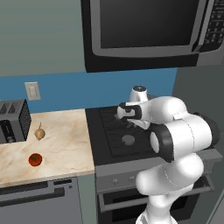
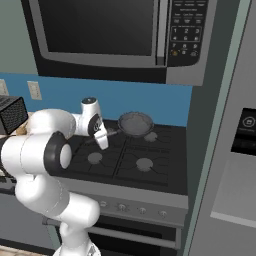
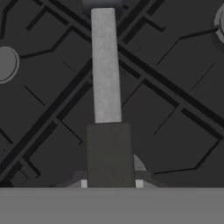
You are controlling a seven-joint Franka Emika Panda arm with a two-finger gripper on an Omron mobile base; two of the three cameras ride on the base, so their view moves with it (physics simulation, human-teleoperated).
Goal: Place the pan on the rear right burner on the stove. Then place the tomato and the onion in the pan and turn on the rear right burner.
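The pan bowl is cut off at the hand view's top edge (handle alone visible).

Microwave keypad shows the digits 1 to 9; no other legible text.

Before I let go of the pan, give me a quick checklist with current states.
1. Gripper shut on the pan handle: ok.
2. Pan over the rear right burner of the stove: not ok in the right base view.
3. Pan resting flat on the grate: cannot tell.
4. Tomato on the counter, not yet in pan: not ok.
5. Onion on the counter beside the toaster, not yet in pan: not ok.
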